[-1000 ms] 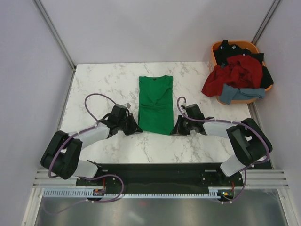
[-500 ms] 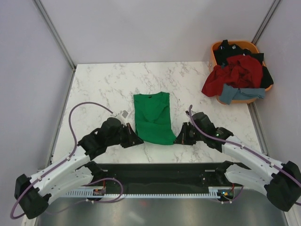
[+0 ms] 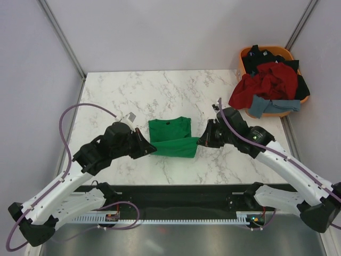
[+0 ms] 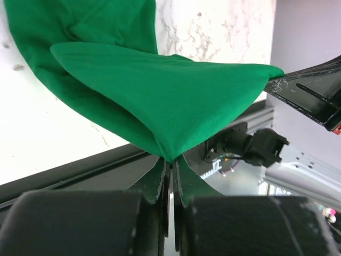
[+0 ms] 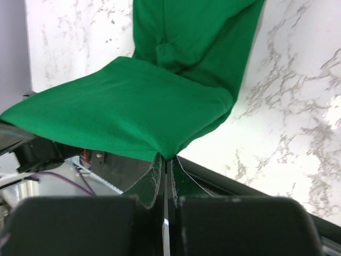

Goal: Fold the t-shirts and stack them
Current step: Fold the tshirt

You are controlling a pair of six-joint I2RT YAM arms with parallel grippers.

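Note:
The bright green t-shirt [image 3: 170, 137] lies on the marble table, its near hem lifted and carried over its upper part. My left gripper [image 3: 151, 150] is shut on the hem's left corner; the cloth [image 4: 160, 96] stretches from its closed jaws. My right gripper [image 3: 201, 142] is shut on the hem's right corner; the cloth [image 5: 133, 112] spreads from its closed jaws. A dark red t-shirt [image 3: 264, 82], a grey-blue one [image 3: 266, 105] and a black one [image 3: 269, 57] are heaped in the basket at the far right.
The orange plastic basket [image 3: 246, 55] stands at the table's far right corner. The black rail [image 3: 176, 194] runs along the table's near edge. Grey walls close the left, back and right sides.
Both grippers have lifted the green shirt's near hem and carried it away from the arm bases, over the rest of the shirt, which now looks much shorter. The basket heap has not moved.

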